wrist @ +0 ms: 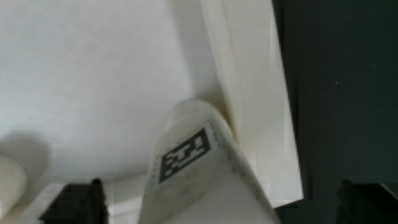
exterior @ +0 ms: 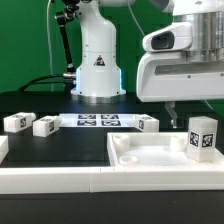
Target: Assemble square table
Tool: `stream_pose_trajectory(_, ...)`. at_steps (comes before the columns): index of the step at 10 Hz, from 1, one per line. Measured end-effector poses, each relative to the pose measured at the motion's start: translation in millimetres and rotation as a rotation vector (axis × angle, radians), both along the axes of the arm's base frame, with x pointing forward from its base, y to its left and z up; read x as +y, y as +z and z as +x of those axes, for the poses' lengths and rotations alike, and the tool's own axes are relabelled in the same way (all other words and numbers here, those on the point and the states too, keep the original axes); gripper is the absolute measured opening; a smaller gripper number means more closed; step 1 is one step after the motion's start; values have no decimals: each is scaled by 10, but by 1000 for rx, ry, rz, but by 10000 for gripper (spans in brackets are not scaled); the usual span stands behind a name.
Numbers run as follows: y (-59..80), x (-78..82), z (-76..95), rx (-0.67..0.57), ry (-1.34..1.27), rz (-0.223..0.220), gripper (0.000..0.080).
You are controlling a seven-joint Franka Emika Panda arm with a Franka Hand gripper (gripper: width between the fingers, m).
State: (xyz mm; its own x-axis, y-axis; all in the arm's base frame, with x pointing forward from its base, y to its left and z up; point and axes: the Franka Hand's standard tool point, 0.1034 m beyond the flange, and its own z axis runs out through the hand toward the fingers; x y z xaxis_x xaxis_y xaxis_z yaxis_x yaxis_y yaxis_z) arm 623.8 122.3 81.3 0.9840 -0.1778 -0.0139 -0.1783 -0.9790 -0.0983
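The square table's white slab (exterior: 150,152) lies at the front of the exterior view's right, recessed face up. One short white leg (exterior: 203,137) with a black-and-white tag stands upright in its corner on that side. My gripper (exterior: 196,108) hangs just above that leg, open. In the wrist view the leg (wrist: 183,155) rises beside the slab's raised rim (wrist: 249,90), between my two dark fingertips (wrist: 80,200), with a gap on each side. Three more tagged legs lie on the black surface: two at the exterior view's left (exterior: 18,122), (exterior: 45,125) and one near the middle (exterior: 148,123).
The marker board (exterior: 98,121) lies flat in front of the robot's white base (exterior: 97,70). A long white rail (exterior: 55,180) borders the front of the black surface. A black cable hangs behind the base at the exterior view's left.
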Motion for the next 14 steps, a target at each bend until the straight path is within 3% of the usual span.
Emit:
stream_pose_trajectory(7, 0, -21, 5, -42, 419, -12, 649)
stream_pose_trajectory(8, -1, -20, 4, -41, 411, -12, 530)
stream_pose_trajectory(9, -1, -20, 3, -41, 412, -12, 336)
stream_pose_trajectory(10, 1, -33, 9, -42, 410, -14, 291)
stream_pose_trajectory(14, 2, -36, 11, -39, 368, -13, 291)
